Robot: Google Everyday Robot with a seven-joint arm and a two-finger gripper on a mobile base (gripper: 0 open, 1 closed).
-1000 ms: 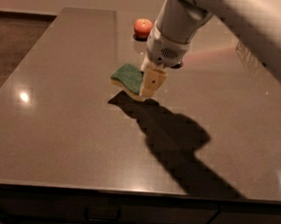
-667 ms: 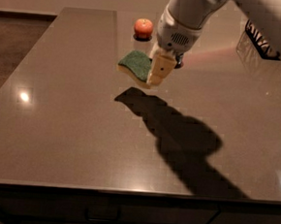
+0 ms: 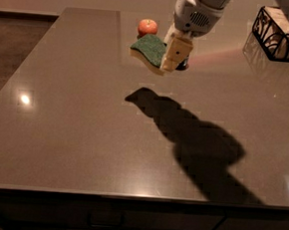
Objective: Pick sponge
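The sponge (image 3: 148, 50) has a dark green top and a pale yellow base with a wavy edge. It hangs in the air above the dark table (image 3: 83, 132), tilted, with its shadow on the tabletop below it. My gripper (image 3: 171, 59) comes down from the top of the view and is shut on the sponge's right end. One cream-coloured finger (image 3: 176, 52) shows in front of the sponge; the other is hidden behind it.
A small red apple (image 3: 147, 26) sits on the table just behind the sponge. A black wire basket (image 3: 279, 35) holding something pale stands at the back right corner. The table's left edge borders a darker floor.
The gripper has risen with the sponge in its grasp, lifting it well off the table. The shadow now lies farther below it.
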